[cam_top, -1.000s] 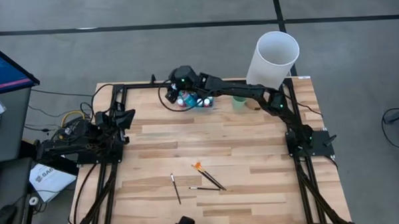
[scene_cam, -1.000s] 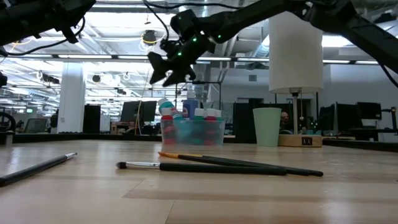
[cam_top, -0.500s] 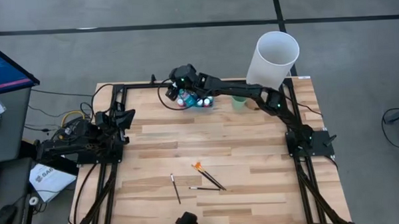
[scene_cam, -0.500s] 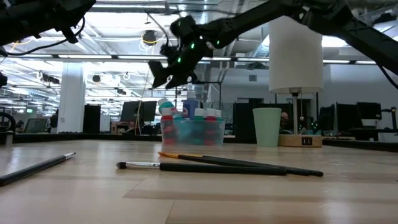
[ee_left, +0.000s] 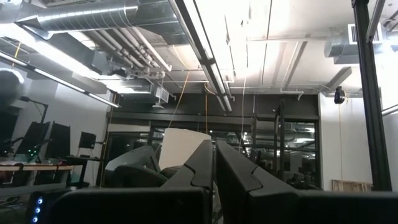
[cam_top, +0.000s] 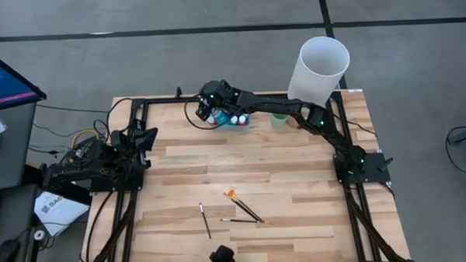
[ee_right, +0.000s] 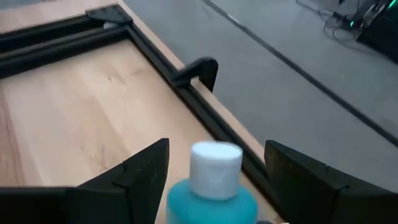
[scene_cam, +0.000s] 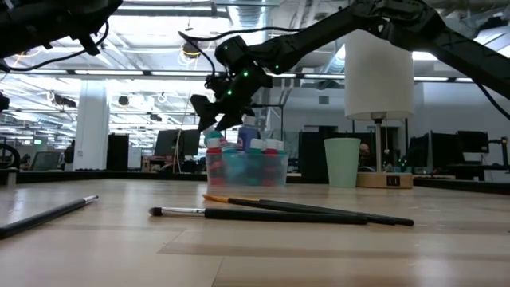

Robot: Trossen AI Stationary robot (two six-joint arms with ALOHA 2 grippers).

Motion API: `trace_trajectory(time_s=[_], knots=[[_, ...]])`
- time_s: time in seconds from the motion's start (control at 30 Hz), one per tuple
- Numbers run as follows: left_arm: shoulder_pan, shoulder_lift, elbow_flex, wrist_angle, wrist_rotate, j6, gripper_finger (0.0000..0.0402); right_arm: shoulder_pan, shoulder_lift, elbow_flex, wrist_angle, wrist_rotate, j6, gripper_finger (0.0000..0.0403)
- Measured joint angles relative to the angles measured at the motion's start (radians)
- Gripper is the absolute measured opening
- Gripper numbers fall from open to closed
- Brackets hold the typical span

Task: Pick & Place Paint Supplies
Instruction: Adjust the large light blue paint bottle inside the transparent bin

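Several small paint bottles with pale caps stand in a clear tub (cam_top: pixel 232 118) (scene_cam: pixel 247 169) near the table's far edge. My right gripper (cam_top: pixel 208 114) (scene_cam: pixel 212 121) hovers open just above the tub's left end. In the right wrist view its fingers stand on either side of a teal bottle (ee_right: pixel 214 194) without touching its white cap (ee_right: pixel 216 160). Thin dark brushes (cam_top: pixel 244 209) (scene_cam: pixel 279 214), one with an orange tip (cam_top: pixel 230 194), lie flat on the near half of the table. My left gripper (cam_top: pixel 145 138) (ee_left: pixel 216 163) rests shut at the table's left side, pointing upward.
A tall white cylinder (cam_top: pixel 318 66) and a pale green cup (cam_top: pixel 278 119) (scene_cam: pixel 343 162) stand right of the tub at the far right corner. One more brush (cam_top: pixel 206 221) (scene_cam: pixel 48 214) lies apart to the left. Black frame rails (ee_right: pixel 205 115) border the wooden table.
My right gripper has sunk toward the tub of bottles and tipped a little further downward, staying open. Nothing else has moved.
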Motion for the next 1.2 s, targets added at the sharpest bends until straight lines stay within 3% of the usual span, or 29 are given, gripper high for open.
trace_trajectory(time_s=[0.2,0.47,0.53,1.2], knots=[[0.000,0.000,0.000,0.000,0.000,0.000,0.0002,0.001,0.008,0.000,-0.008,0.000,0.008,0.0242],[0.000,0.000,0.000,0.000,0.000,0.000,0.0002,0.002,0.008,0.000,-0.038,-0.004,0.045,0.0109],[0.000,0.000,0.000,0.000,0.000,0.000,0.0002,0.002,0.007,0.000,-0.040,-0.018,0.041,0.0091],[0.000,0.000,0.000,0.001,0.000,0.000,0.0002,0.067,-0.002,0.062,0.051,0.001,0.010,0.0092]])
